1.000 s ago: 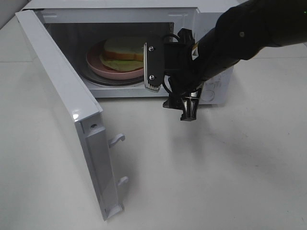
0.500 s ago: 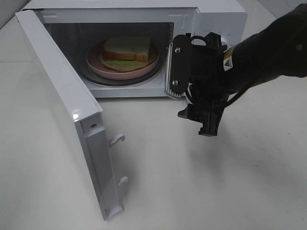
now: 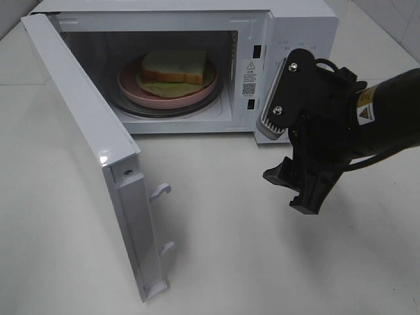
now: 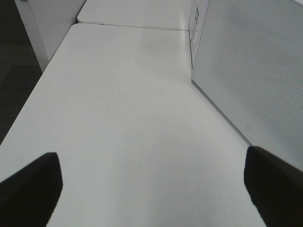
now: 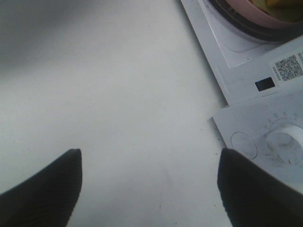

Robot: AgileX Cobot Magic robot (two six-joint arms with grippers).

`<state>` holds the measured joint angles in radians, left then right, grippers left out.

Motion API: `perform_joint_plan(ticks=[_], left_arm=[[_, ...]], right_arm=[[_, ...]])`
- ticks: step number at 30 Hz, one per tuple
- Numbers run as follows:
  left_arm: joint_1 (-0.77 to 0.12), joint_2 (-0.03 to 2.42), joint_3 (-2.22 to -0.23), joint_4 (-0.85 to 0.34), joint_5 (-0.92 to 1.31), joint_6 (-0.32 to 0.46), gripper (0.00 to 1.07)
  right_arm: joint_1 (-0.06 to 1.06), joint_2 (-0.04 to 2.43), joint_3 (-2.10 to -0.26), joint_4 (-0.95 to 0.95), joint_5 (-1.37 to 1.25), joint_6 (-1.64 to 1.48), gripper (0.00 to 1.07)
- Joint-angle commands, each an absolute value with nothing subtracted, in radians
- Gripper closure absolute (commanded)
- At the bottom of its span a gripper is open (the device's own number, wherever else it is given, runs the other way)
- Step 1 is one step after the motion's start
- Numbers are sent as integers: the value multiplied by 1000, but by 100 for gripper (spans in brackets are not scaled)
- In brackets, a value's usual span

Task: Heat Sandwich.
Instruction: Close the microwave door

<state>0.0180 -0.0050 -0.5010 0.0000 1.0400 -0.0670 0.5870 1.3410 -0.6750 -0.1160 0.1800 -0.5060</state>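
Sandwich (image 3: pixel 174 67) on plate (image 3: pixel 129 86) inside microwave (image 3: pixel 305 29), door (image 3: pixel 85 131) wide open. Right tool (image 3: pixel 289 154) spread, empty, just off the dials (image 5: pixel 283 142). Left tool (image 4: pixel 151 189) spread over tabletop (image 4: pixel 118 109). Risks: hard door shove slides microwave, weak one leaves it unlatched, right tool clips dials.

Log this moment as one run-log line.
sandwich: on plate inside microwave | door: open | right gripper: open, empty, outside microwave | left gripper: open, empty

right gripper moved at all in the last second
Yes. In the exterior high view the right gripper has shifted right and nearer the camera, from the mouth of the microwave to its control panel.
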Motion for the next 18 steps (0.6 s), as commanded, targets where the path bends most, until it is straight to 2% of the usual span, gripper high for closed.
perform_joint_plan(ticks=[1,18], left_arm=[[19,-30,-498,0,1035,-67,9],[19,-30,-498,0,1035,-67,9]], right_arm=[[584,1283,-660,-118,190,-407,31],[584,1035,-651,-122,520,81,31]])
